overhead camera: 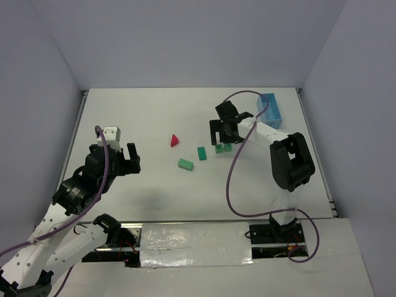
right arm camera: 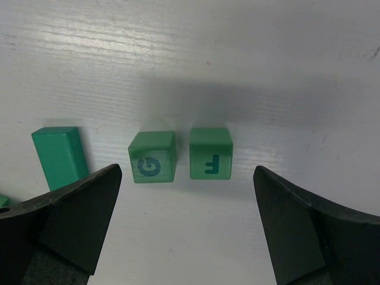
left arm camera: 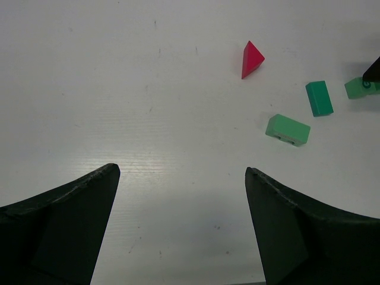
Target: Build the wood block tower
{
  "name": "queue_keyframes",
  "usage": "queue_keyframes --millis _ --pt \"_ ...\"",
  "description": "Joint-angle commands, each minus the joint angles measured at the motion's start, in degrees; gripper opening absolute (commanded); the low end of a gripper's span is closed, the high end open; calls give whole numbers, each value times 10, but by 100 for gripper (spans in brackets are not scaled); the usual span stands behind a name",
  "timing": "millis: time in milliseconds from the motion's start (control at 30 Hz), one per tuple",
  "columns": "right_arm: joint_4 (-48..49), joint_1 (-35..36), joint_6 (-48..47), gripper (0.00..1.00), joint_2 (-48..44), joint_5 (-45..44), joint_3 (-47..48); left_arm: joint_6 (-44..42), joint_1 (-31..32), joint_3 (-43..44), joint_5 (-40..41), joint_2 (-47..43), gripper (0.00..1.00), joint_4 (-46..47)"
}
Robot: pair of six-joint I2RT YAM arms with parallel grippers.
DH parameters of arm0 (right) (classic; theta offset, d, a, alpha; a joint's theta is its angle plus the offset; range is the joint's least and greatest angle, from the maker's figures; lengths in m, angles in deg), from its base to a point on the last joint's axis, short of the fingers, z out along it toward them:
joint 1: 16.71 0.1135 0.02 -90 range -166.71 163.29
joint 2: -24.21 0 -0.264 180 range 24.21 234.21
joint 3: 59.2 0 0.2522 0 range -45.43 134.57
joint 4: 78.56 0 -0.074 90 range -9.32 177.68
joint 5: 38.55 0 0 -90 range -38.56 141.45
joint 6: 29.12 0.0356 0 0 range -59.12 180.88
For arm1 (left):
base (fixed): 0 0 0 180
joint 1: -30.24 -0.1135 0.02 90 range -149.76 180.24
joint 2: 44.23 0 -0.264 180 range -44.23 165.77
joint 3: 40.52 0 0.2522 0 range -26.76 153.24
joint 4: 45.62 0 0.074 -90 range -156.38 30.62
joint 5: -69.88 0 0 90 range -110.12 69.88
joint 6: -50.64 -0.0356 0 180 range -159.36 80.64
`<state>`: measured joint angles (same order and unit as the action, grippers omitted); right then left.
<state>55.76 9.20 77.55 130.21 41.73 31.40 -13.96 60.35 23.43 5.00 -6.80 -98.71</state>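
Note:
Two green cubes, lettered G (right arm camera: 152, 157) and F (right arm camera: 210, 152), stand side by side on the table. My right gripper (right arm camera: 187, 172) is open and empty, hovering just over them with a finger on each side; in the top view it (overhead camera: 224, 135) is right behind the cubes (overhead camera: 223, 147). A green rectangular block (overhead camera: 202, 153) lies left of the cubes, another (overhead camera: 185, 164) lies further left, and the red triangular piece (overhead camera: 174, 140) lies behind them. My left gripper (overhead camera: 122, 162) is open and empty, well left of the blocks. Its view shows the red piece (left arm camera: 252, 58) and both rectangular blocks (left arm camera: 288, 129) (left arm camera: 319, 98).
A light blue tray (overhead camera: 270, 110) stands at the back right, behind the right arm. A purple cable loops from the right arm over the table. The table's side walls run along its left and right edges.

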Motion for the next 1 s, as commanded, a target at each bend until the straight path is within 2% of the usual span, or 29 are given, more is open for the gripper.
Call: queue_keyframes --millis 0,367,967 --pt "-8 5 2 100 3 -15 17 -13 3 -5 -10 3 100 24" --pt "-7 5 -5 100 26 15 26 -16 3 -6 -14 5 99 26" --pt "-11 6 -13 97 57 12 49 -17 3 -5 -16 2 99 27"
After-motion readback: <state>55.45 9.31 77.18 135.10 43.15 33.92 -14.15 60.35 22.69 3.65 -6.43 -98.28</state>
